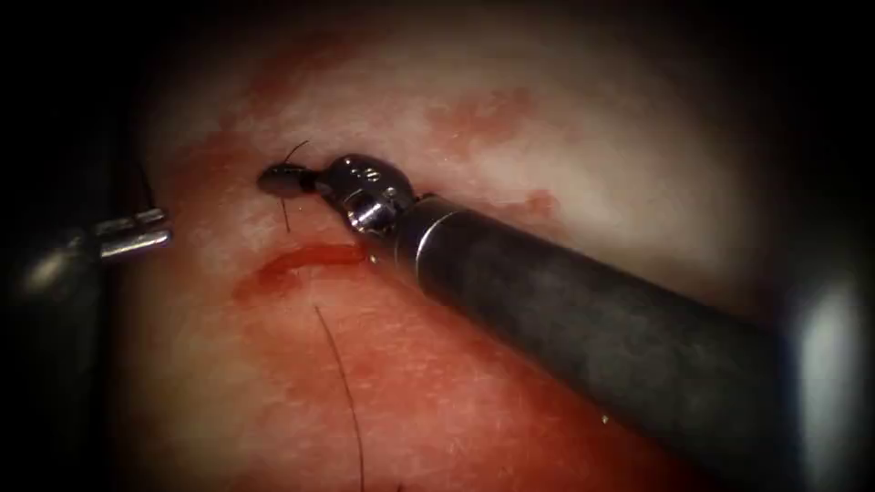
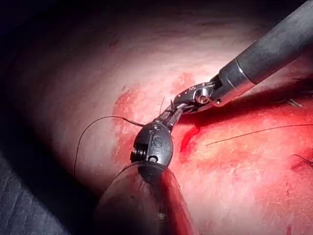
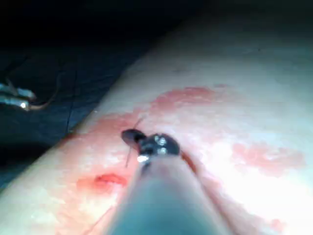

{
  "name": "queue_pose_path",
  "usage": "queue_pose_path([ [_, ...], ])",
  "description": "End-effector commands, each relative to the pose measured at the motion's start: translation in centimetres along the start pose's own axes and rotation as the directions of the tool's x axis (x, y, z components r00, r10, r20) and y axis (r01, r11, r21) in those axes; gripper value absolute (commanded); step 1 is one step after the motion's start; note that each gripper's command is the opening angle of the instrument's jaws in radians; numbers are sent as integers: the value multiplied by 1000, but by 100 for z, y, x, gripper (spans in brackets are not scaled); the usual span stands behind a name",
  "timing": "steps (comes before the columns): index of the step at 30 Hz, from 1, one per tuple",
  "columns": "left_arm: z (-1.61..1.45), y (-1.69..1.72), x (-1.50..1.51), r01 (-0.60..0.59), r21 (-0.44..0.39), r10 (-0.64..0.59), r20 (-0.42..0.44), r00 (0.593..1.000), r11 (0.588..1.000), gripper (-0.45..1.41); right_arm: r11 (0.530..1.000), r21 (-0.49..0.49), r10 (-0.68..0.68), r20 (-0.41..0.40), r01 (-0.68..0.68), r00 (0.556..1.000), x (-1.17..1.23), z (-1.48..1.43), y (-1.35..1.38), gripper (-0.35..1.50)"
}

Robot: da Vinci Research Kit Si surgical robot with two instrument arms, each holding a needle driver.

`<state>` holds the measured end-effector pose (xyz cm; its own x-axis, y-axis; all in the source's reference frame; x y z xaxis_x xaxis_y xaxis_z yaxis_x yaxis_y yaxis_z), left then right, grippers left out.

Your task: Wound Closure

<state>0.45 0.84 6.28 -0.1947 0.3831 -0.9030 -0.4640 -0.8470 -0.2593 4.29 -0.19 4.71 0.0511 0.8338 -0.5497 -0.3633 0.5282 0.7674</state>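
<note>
Beside the cut (image 1: 305,260), right tool (image 1: 284,180) perhaps on thread (image 1: 290,155).

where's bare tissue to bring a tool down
bare tissue above the right tool shaft, and between the cut and the left tool. crowded at the right tool's tip, shut on thread

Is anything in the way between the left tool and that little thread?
Nothing visible. Just bare tissue lies between the left tool and the thread beside the right tool.
</note>
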Motion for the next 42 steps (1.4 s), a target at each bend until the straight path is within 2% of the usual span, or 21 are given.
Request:
queue_pose_path([
  [1,8,-1,-5,0,-1,0,-1,1000,1000,-45,1000,5,-4,-11,4,1000,6,8,-2,-35],
  [12,9,-2,-7,5,0,-5,-1,1000,1000,-45,999,16,-40,-46,41,998,36,-1,-27,-35],
  [21,9,-2,-8,4,-1,-4,1,1000,1000,-45,998,7,-67,-47,68,997,38,-3,-29,-35],
  [37,9,-1,-8,3,-2,-3,4,1000,1000,-45,976,-39,-216,-25,215,976,53,-18,-37,-35],
  [42,9,-1,-8,3,-2,-3,4,1000,1000,-45,974,-42,-225,-19,224,974,56,-23,-35,-35],
])
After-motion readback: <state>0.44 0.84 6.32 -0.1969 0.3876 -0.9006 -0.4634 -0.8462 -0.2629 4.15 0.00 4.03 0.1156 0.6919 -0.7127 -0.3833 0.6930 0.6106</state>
